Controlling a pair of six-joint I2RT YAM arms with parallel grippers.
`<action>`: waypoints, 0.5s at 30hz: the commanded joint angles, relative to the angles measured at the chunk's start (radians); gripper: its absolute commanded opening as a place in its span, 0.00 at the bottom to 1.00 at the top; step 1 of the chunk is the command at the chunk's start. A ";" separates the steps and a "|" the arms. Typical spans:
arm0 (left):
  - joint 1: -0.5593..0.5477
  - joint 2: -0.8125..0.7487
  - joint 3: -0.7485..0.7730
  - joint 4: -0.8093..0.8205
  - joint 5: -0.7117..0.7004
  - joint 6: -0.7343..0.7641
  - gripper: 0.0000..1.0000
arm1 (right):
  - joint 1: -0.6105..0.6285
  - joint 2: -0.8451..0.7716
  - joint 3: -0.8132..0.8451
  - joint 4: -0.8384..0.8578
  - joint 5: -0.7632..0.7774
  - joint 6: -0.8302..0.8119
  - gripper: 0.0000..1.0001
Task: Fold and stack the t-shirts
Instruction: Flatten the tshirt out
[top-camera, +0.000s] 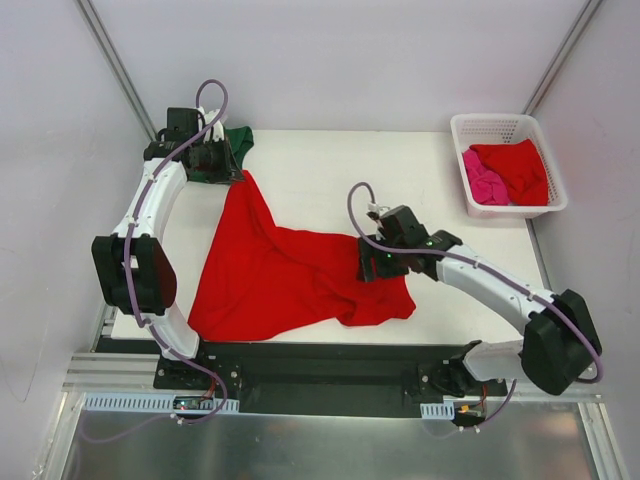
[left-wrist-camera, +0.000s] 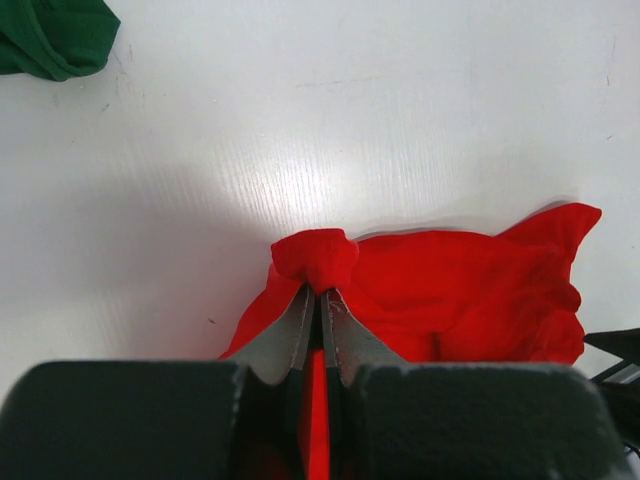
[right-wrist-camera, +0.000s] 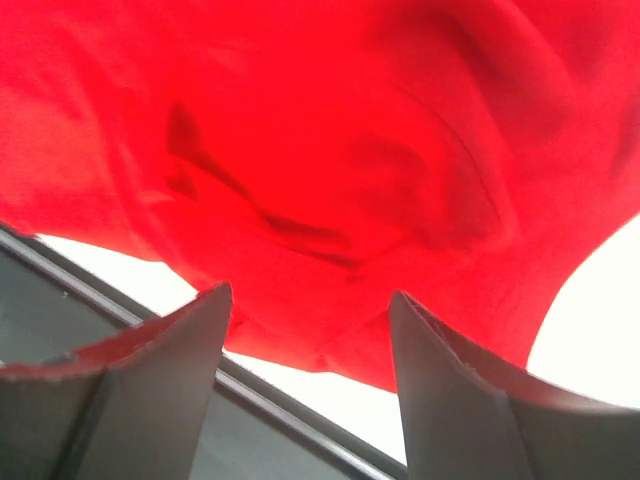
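Note:
A bright red t-shirt (top-camera: 270, 270) lies spread and rumpled across the white table (top-camera: 330, 180). My left gripper (top-camera: 238, 172) is shut on its far corner, and the cloth bunches just past the fingertips (left-wrist-camera: 322, 290). A dark green t-shirt (top-camera: 237, 140) lies bunched right behind that gripper, seen also as a green t-shirt (left-wrist-camera: 50, 35) at the top left of the left wrist view. My right gripper (top-camera: 368, 268) stands open over the shirt's crumpled right part. Its fingers (right-wrist-camera: 190, 340) hold nothing, and the red cloth (right-wrist-camera: 320, 150) lies beyond them.
A white lattice basket (top-camera: 500, 120) at the back right holds another red t-shirt (top-camera: 520, 165) and a pink one (top-camera: 483, 183). A black rail (top-camera: 330, 355) runs along the table's near edge, close to the red shirt's hem.

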 joint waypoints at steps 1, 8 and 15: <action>-0.003 -0.035 0.011 0.022 0.008 -0.001 0.00 | -0.074 -0.068 -0.162 0.144 -0.123 0.128 0.67; -0.003 -0.052 -0.009 0.025 0.000 0.010 0.00 | -0.161 -0.115 -0.263 0.250 -0.254 0.174 0.66; -0.003 -0.047 -0.007 0.028 0.000 0.007 0.00 | -0.221 -0.168 -0.299 0.305 -0.325 0.194 0.60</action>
